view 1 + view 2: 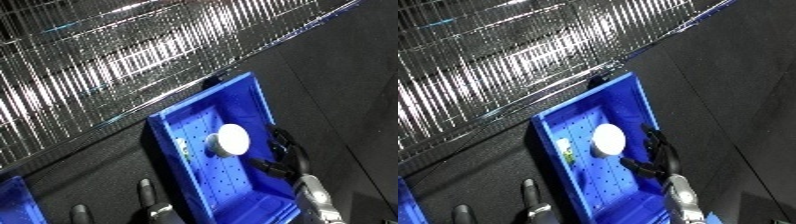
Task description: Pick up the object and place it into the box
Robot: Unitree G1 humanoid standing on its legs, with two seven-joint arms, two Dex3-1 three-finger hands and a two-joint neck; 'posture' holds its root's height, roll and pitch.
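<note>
Dark, matte worktop (338, 75) fills the scene, with a slanted wire mesh rack (115, 55) gleaming across the upper left. On the worktop sits a blue bin (258, 95) with a perforated floor, tilted in the view because the head is leaning.

Inside the bin, about midway along its floor, lies the object: a white round tub-like piece (231, 138) with a smooth flat top and what looks like a darker rim or base under it. A small pale, greenish scrap (565, 146) lies near the bin's left wall, apart from the white piece.

Reaching over the bin's right wall, the right hand (656, 157) has its black fingers loosely bent just beside the white piece; they are near it or just touching, and do not appear to close round it, so I read the hand as released. The left hand (147, 195) shows only as straight fingers at the lower edge, outside the bin, holding nothing.

My guess is that the white piece is light and rigid, probably plastic. Its glossy top looks slippery, so pinching the top would likely slide off; the better hold is across the rim, thumb on one side and fingers opposite, low down.
</note>
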